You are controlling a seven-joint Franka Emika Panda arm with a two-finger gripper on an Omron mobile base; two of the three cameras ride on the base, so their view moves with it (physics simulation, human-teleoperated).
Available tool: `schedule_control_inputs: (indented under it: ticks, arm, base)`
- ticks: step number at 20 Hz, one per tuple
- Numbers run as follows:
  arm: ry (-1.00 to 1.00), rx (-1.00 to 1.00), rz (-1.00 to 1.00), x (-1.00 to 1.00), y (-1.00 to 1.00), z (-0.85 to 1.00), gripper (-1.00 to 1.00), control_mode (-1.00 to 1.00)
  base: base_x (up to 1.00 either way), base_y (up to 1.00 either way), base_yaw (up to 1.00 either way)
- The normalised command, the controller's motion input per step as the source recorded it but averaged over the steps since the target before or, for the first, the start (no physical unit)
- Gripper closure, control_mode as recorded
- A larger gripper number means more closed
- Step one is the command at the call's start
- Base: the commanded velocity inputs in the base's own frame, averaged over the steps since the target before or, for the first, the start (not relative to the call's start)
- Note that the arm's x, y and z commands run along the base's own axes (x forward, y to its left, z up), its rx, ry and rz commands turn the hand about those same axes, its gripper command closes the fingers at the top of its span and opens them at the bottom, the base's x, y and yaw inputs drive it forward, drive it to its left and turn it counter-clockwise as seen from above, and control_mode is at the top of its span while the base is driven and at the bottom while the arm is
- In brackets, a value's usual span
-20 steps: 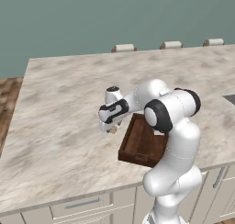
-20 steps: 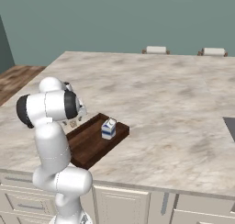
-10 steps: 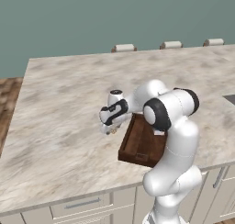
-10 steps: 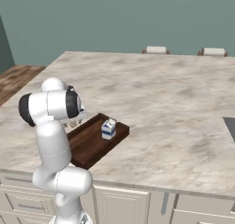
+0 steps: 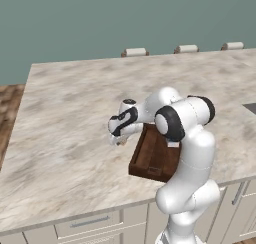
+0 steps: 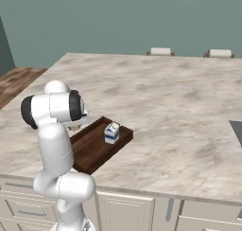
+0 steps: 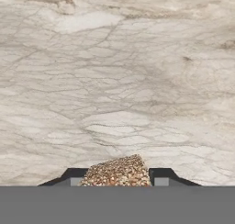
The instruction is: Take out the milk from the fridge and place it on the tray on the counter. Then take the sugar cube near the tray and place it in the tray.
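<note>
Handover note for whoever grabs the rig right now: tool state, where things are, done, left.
Tool: down at the counter just left of the tray, fingertips either side of the sugar cube, shut on it as far as the hand view shows.
Milk: upright inside the tray, near its far end.
Done: milk is on the tray.
Left: lift the cube, carry it over the rim, set it in the tray beside the milk and release.
</note>
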Motion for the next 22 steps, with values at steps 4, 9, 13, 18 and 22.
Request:
schedule_control_inputs:
  ticks: [4, 9, 13, 18, 22]
  arm:
    - [-0.04, 0.03, 0.0, -0.15, 0.19, 0.08, 1.0, -1.0]
    - [-0.07, 0.0, -0.09, -0.75, 0.18, 0.77, 1.0, -1.0]
    - [-0.01, -0.15, -0.13, -0.55, -0.09, 0.87, 1.0, -1.0]
    - [0.03, -0.16, -0.28, -0.46, -0.58, 0.49, 1.0, -1.0]
    - [0.0, 0.0, -0.34, -0.73, -0.92, 0.16, 1.0, -1.0]
  base:
    - [0.0, 0.0, 0.0]
    - [0.0, 0.0, 0.0]
    - [0.0, 0.0, 0.0]
    - [0.0, 0.0, 0.0]
    - [0.0, 0.0, 0.0]
